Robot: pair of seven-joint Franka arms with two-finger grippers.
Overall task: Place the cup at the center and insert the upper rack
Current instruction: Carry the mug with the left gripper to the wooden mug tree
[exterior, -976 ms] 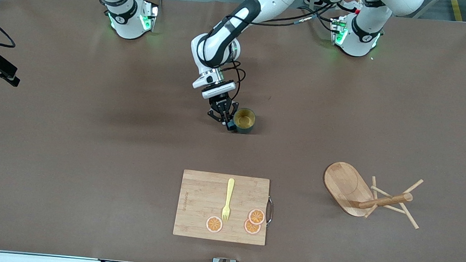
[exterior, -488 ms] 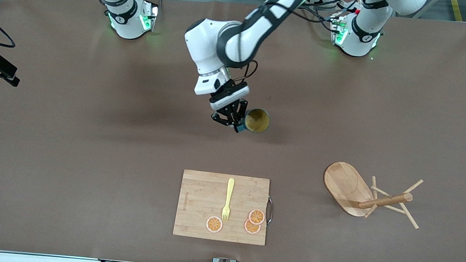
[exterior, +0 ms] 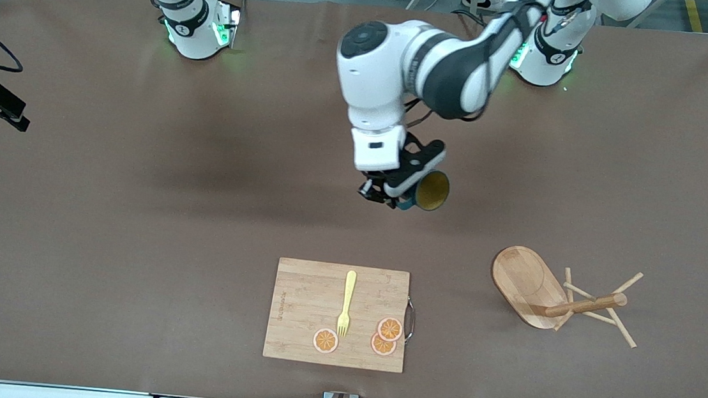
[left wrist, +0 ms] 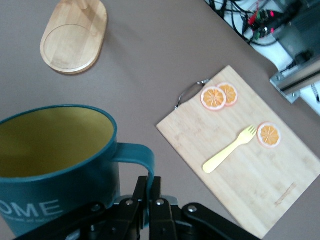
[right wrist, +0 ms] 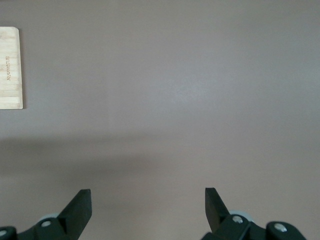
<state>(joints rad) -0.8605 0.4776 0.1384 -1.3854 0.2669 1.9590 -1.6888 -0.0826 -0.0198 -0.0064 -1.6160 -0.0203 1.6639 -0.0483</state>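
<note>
Left gripper (exterior: 392, 197) jaws clamped on the handle of the cup (exterior: 430, 191), held tilted in the air over bare surface (exterior: 134, 218), between the robot bases and the cutting board (exterior: 306, 310). Upper rack (exterior: 550, 296) stands upright beside the cutting board, toward the left arm's end. Right gripper (right wrist: 148, 202) waits, jaws wide apart, holding nothing.

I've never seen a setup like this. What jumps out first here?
The left pincer holds a teal cup by its handle, up over the middle of the table and tilted. A wooden mug rack stands upright toward the left arm's end. A cutting board with a yellow fork and orange slices lies nearest the front camera.
</note>
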